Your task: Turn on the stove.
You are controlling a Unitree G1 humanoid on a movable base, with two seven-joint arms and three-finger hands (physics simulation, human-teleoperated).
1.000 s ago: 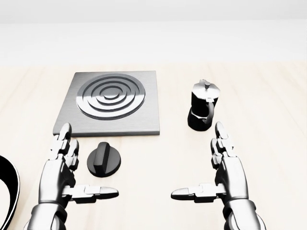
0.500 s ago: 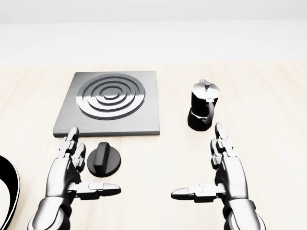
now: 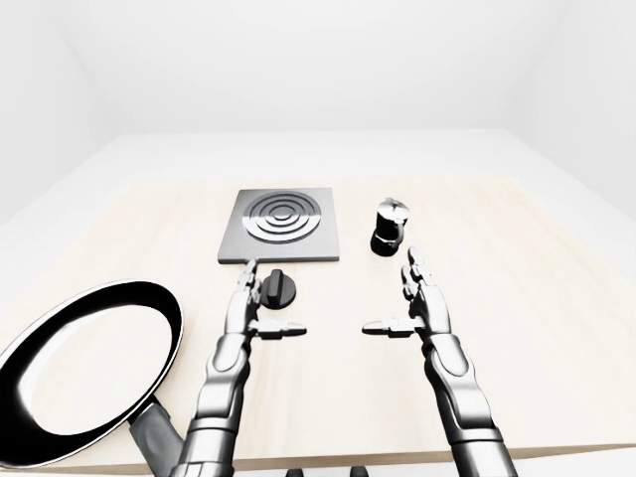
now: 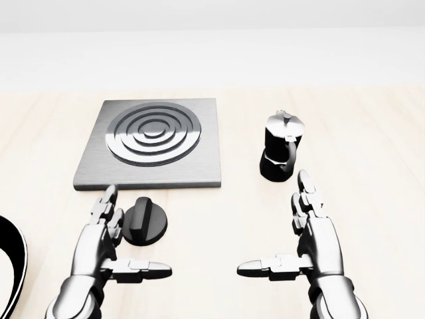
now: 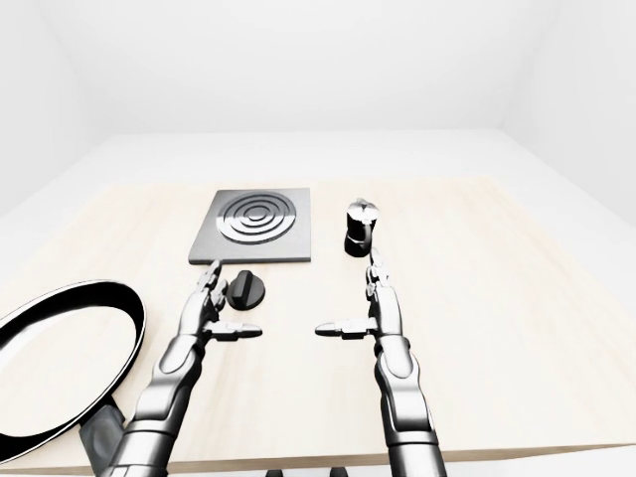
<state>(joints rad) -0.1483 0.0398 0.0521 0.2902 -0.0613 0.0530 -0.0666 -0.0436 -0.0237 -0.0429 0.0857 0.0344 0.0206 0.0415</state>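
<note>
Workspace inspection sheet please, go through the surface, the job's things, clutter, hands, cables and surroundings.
Surface: pale wooden tabletop, flat.
Job's things: square grey metal stove plate with ringed burner; round black control knob just below it in the head view, not gripped.
Clutter: black moka pot with silver lid upright, right of the stove; black frying pan with white-lit inside at lower left in the left-eye view.
Hands: left hand open, fingers beside the knob's left edge, contact unclear; right hand open, below the moka pot, apart from it.
Cables: nothing seen.
Surroundings: plain white walls and floor.
</note>
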